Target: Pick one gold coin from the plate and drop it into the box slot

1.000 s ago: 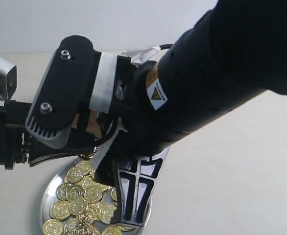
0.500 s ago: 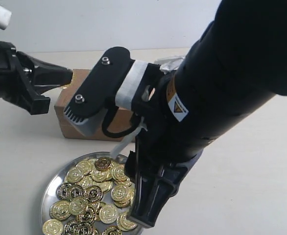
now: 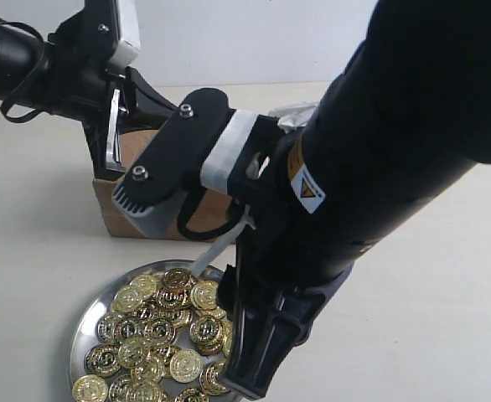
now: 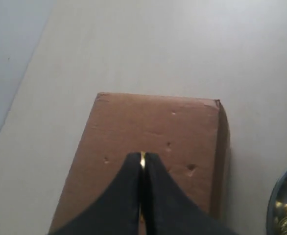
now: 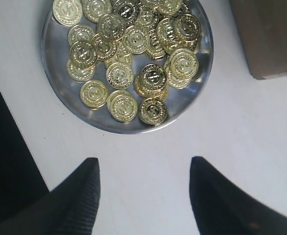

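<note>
Pinching a thin gold coin [image 4: 142, 160] edge-on, your left tool [image 4: 142, 156] is clenched right over the brown rectangular cardboard box [image 4: 153, 117]. Your right tool [image 5: 143, 169] hangs released, gripping nothing, near the round shiny silver metal plate [image 5: 195, 93]. It's piled with gold coins [image 5: 129, 39] and sits at 6 o'clock from the box on the pale worktop [image 3: 447, 335].

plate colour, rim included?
The plate is shiny silver, rim too; best in right wrist view.

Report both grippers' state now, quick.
Left gripper: shut on a gold coin, held edge-on over the box.
Right gripper: open, empty, near the plate.
</note>
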{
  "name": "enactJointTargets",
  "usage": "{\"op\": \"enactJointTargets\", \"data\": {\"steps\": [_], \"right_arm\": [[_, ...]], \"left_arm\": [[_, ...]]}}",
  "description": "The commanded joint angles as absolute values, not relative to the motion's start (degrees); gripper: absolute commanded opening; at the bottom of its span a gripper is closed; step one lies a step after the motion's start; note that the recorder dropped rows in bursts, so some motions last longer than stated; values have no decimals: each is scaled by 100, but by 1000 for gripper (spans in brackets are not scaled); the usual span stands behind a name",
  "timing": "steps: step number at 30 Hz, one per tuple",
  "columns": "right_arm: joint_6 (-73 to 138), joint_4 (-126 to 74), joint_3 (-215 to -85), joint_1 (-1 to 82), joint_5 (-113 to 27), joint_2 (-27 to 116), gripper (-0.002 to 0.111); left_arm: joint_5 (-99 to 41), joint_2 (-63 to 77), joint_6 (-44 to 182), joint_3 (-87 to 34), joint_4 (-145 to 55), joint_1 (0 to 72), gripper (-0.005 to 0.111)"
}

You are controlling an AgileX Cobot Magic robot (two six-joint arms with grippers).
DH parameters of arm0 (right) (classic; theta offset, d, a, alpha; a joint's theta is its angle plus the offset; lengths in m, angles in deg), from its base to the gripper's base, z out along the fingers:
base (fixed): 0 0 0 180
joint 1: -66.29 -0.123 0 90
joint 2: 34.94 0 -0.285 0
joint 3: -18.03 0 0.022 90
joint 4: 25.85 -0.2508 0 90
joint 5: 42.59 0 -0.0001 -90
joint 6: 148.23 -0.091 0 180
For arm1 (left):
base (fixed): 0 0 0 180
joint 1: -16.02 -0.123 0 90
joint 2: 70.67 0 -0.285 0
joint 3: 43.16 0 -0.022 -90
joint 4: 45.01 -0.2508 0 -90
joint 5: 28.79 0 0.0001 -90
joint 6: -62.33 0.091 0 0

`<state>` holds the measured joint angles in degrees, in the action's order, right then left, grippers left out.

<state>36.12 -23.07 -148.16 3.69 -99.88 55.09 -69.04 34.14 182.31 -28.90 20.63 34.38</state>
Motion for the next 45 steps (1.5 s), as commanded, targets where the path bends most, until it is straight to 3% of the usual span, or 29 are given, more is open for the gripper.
{"op": "enactJointTargets", "data": {"steps": [1, 14, 45], "right_arm": [[3600, -2436, -14799, 364, -9987, 5480, 52], [3610, -2656, -14799, 364, -10098, 5480, 52], [3610, -2706, -14799, 364, -10240, 5480, 52]], "left_arm": [[-7225, 3881, 18249, -3552, 1145, 3431, 0], [-7707, 4877, 18249, -4509, 754, 3431, 0], [-7563, 5175, 17878, -4509, 744, 3370, 0]]}}
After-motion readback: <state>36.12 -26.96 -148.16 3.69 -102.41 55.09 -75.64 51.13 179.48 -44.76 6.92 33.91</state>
